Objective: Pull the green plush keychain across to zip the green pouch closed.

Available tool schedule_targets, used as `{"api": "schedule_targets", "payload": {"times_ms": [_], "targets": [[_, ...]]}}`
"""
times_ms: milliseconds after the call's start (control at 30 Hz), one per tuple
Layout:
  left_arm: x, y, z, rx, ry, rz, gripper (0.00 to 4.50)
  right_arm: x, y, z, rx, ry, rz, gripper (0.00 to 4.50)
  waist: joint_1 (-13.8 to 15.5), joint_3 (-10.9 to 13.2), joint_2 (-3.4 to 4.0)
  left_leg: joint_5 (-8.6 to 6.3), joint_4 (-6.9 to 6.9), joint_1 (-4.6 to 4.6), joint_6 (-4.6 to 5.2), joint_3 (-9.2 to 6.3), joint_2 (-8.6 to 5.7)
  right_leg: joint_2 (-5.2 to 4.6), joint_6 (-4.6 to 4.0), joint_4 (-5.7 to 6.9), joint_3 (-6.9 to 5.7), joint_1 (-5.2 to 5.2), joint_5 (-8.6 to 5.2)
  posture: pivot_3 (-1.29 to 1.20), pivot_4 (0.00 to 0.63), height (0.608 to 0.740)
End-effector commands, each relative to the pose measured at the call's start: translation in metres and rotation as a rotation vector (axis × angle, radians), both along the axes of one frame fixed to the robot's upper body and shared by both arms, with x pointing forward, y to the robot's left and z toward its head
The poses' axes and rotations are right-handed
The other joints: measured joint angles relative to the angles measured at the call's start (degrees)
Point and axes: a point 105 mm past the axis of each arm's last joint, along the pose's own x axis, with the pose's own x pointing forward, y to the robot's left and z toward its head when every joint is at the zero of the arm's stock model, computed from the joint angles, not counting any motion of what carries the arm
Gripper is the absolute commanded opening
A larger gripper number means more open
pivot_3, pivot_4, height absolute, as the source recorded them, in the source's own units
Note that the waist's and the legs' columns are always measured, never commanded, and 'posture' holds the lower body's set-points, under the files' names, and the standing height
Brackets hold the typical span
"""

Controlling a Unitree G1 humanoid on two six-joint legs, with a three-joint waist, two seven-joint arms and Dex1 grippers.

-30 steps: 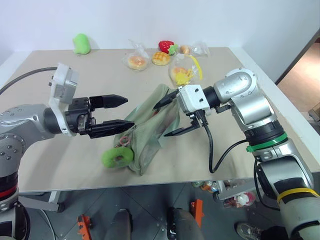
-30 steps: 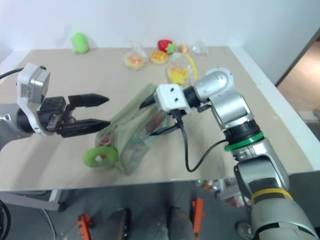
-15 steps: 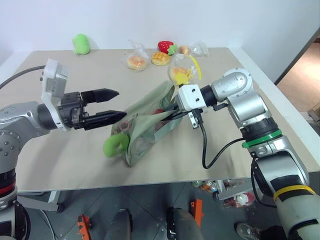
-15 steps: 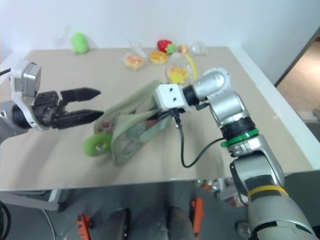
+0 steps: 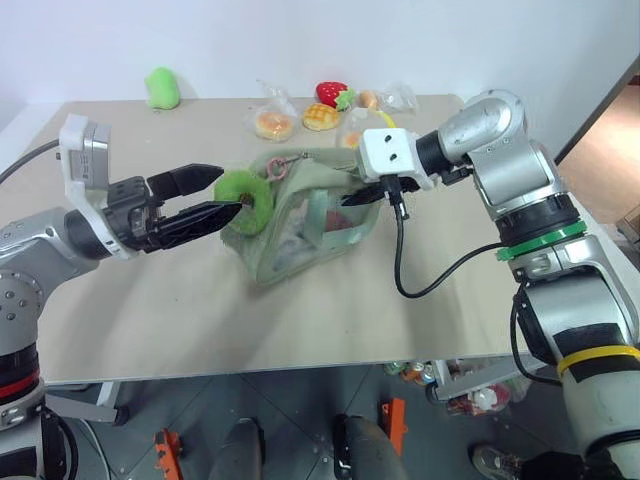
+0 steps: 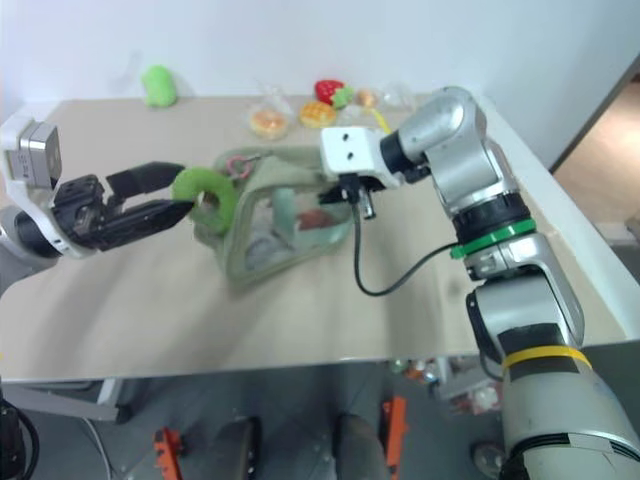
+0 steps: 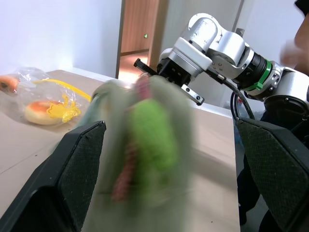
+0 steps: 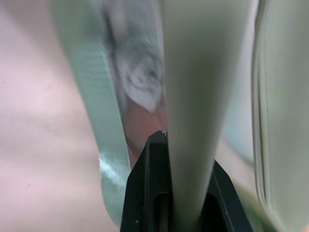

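At the bench's [image 5: 300, 330] middle, my right hand [image 5: 362, 196] has clamped onto the green pouch [image 5: 305, 225] and raised its end, swinging the green plush keychain [image 5: 246, 200] up between my left hand's [image 5: 205, 196] spread fingers, ready for pulling.

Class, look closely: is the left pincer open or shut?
Open. Left pincer: its two black fingers stand apart, the keychain at their tips.

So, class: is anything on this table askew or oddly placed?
The green pouch is askew: the right gripper, shut on its edge, holds that end up, so it tilts. The green plush keychain dangles between the open left gripper's fingers.
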Motion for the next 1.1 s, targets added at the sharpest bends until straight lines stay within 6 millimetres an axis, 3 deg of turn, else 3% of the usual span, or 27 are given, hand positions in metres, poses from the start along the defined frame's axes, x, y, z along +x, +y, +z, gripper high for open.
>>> {"api": "schedule_targets", "payload": {"times_ms": [33, 167, 267, 467, 567, 767, 1000, 1100], "targets": [[-0.006, -0.002, 0.009, -0.010, -0.058, -0.001, 4.50, -0.010, 0.033, 0.049, 0.068, -0.098, 0.047, 0.26, -0.2, 0.0, 0.02, 0.00, -0.04, -0.01, 0.00, 0.03, 0.00, 0.03, 0.00, 0.01, 0.10, -0.06, 0.00, 0.00, 0.150, 0.740], [-0.006, -0.003, 0.005, -0.006, -0.051, 0.014, 4.50, -0.011, 0.053, 0.060, 0.122, -0.079, 0.035, 0.26, -0.6, 0.0, 0.01, 0.00, -0.25, 0.04, 0.00, 0.14, 0.05, 0.17, 0.17, 0.14, 0.34, -0.25, 0.10, 0.00, 0.150, 0.740], [-0.009, -0.002, 0.005, -0.012, -0.058, 0.030, 4.50, -0.005, 0.062, 0.053, 0.171, -0.022, -0.027, 0.26, -0.6, 0.0, 0.00, 0.00, -0.38, 0.10, 0.00, 0.14, 0.10, 0.22, 0.14, 0.14, 0.34, -0.26, 0.08, 0.00, 0.150, 0.740], [-0.018, 0.011, 0.014, 0.009, -0.096, 0.100, 4.50, 0.015, 0.056, 0.004, 0.160, 0.076, -0.195, 0.26, -0.5, 0.0, -0.04, 0.01, -0.37, 0.00, -0.02, 0.15, 0.09, 0.23, 0.14, 0.15, 0.39, -0.35, 0.08, 0.00, 0.150, 0.740], [-0.024, 0.023, 0.023, 0.030, -0.122, 0.147, 4.50, 0.019, 0.056, -0.012, 0.179, 0.117, -0.250, 0.26, -0.6, 0.0, -0.04, 0.02, -0.38, 0.00, -0.02, 0.22, 0.09, 0.25, 0.14, 0.16, 0.47, -0.41, 0.08, 0.00, 0.150, 0.740], [-0.027, 0.043, 0.022, 0.080, -0.106, 0.207, 4.50, 0.018, 0.062, -0.013, 0.238, 0.175, -0.277, 0.26, -0.6, 0.0, -0.07, 0.04, -0.38, 0.08, 0.02, 0.22, 0.10, 0.29, -0.14, 0.30, 0.51, -0.41, -0.08, 0.00, 0.150, 0.740], [-0.021, 0.035, 0.014, 0.087, -0.076, 0.172, 4.50, 0.017, 0.065, -0.010, 0.318, 0.221, -0.284, 0.26, -0.6, 0.0, -0.08, 0.12, -0.36, 0.13, 0.12, 0.20, 0.10, 0.51, -0.21, 0.31, 0.83, -0.41, -0.09, 0.00, 0.150, 0.740], [-0.017, 0.029, 0.011, 0.092, -0.062, 0.146, 4.50, 0.016, 0.063, -0.005, 0.352, 0.232, -0.282, 1.11, -0.7, -0.1, -0.09, 0.13, -0.36, 0.17, 0.13, 0.20, 0.12, 0.70, -0.22, 0.37, 1.10, -0.42, -0.08, 0.00, 0.150, 0.740]]}}
